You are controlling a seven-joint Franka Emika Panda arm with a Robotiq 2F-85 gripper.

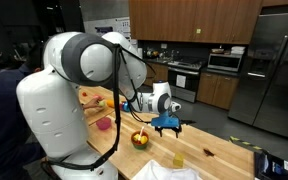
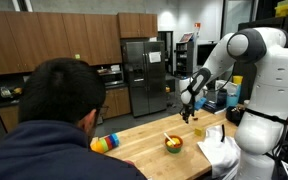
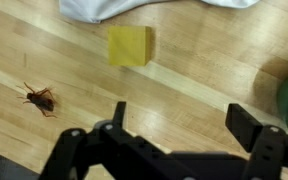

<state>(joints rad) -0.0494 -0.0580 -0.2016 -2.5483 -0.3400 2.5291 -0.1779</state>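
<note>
Wooden kitchen counter (image 3: 214, 85) bears a yellow block (image 3: 129, 46); steel fridge (image 1: 271, 70) behind.

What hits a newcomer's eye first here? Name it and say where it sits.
The big white robot arm fills the near side of an exterior view, its open gripper hanging over the wooden table. Under it lie a yellow block and a small brown insect figure, apart from each other. A person's dark head blocks the foreground in an exterior view.
</note>
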